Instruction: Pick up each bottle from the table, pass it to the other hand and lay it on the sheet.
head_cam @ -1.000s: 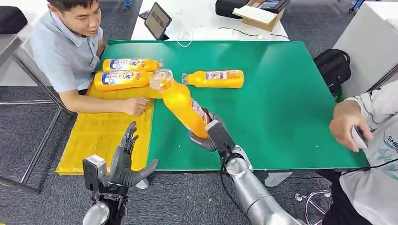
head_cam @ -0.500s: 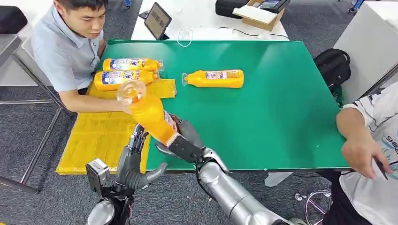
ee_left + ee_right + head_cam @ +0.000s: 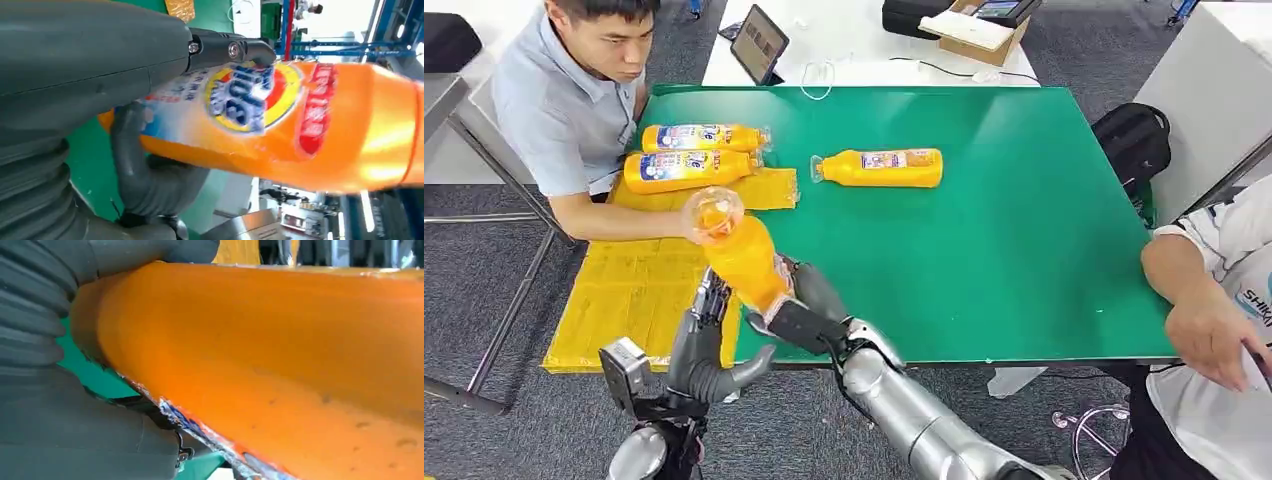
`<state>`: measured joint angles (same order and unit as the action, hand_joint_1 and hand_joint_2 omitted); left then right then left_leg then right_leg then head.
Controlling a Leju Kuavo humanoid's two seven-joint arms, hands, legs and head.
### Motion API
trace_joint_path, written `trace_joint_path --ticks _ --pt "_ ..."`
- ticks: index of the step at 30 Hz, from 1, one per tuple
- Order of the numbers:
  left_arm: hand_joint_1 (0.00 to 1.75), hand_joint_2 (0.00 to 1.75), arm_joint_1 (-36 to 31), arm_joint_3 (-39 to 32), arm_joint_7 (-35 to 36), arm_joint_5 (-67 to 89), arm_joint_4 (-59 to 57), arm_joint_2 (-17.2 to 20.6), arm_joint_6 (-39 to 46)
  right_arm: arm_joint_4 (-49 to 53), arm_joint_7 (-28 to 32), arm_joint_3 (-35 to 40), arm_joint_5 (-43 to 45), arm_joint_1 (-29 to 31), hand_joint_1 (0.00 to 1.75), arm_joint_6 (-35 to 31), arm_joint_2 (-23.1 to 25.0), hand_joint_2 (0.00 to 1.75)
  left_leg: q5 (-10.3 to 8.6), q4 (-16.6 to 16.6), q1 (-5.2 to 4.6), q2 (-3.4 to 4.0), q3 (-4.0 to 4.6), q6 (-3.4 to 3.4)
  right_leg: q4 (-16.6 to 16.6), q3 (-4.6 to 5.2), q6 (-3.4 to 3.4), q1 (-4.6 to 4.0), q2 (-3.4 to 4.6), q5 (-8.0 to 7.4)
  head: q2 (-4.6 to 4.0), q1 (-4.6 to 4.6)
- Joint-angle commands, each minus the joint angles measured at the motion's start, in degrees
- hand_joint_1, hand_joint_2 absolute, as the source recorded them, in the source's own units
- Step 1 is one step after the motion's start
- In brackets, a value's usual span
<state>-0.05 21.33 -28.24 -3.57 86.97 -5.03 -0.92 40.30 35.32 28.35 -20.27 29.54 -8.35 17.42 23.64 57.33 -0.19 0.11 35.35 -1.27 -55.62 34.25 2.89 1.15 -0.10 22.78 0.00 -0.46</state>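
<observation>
Orange plastic bottle is gripped by the right robot hand; the left robot hand, fingers spread, touches it mid-handover. Two orange bottles lie on the yellow sheet; one waits on the green worktop.

Orange bottle in right hand

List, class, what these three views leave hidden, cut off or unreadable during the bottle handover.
- Held bottle: base hidden in the head view by the right hand.
- Left hand: the head view cannot settle whether it grips.
- Label text: blurred in the left wrist view.
- Yellow sheet: middle partly covered by a person's arm.
</observation>
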Motion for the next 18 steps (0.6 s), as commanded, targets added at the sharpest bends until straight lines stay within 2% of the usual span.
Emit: trace_joint_path --ticks 1,2,11,13,18 --pt "0.0 1.75 -6.96 0.02 2.78 -5.71 -5.68 -2.11 2.24 -5.97 2.69 9.79 -3.68 -0.94 1.75 -4.84 2.03 1.75 0.24 0.05 0.21 -0.14 -0.45 0.18 0.02 -0.54 -0.27 -0.22 -0.12 0.25 0.0 0.02" --pt "0.0 1.75 -7.22 0.17 2.8 -5.72 -5.84 -2.17 2.36 -5.91 2.74 10.07 -3.81 -0.97 1.75 -4.96 2.11 1.75 0.08 -0.01 0.09 -0.05 -0.17 0.07 0.04 -0.21 -0.11 -0.09 -0.05 0.08 0.0 0.0" --pt "0.0 1.75 -9.62 0.98 4.62 -5.51 -9.7 -3.17 10.28 -5.27 2.24 13.88 -5.92 -1.16 1.75 -11.64 2.54 1.75 0.04 0.0 0.06 -0.19 -0.1 0.07 0.02 -0.17 -0.11 -0.06 -0.18 0.09 0.0 0.02" --pt "0.0 1.75 -9.76 1.73 4.24 -6.16 -9.61 -2.84 9.93 -5.43 2.29 14.56 -6.17 -1.02 1.75 -12.82 2.47 1.75 0.06 0.01 0.07 -0.17 -0.14 0.09 0.0 -0.21 -0.13 -0.07 -0.16 0.11 0.0 0.02" --pt "0.0 1.75 -8.45 4.74 3.09 -5.91 -6.84 -0.55 6.73 -5.99 2.28 14.44 -3.45 -0.33 1.75 -10.95 2.35 1.75 0.05 -0.01 0.05 -0.11 -0.11 0.07 0.03 -0.15 -0.11 -0.06 -0.11 0.08 0.0 0.0"
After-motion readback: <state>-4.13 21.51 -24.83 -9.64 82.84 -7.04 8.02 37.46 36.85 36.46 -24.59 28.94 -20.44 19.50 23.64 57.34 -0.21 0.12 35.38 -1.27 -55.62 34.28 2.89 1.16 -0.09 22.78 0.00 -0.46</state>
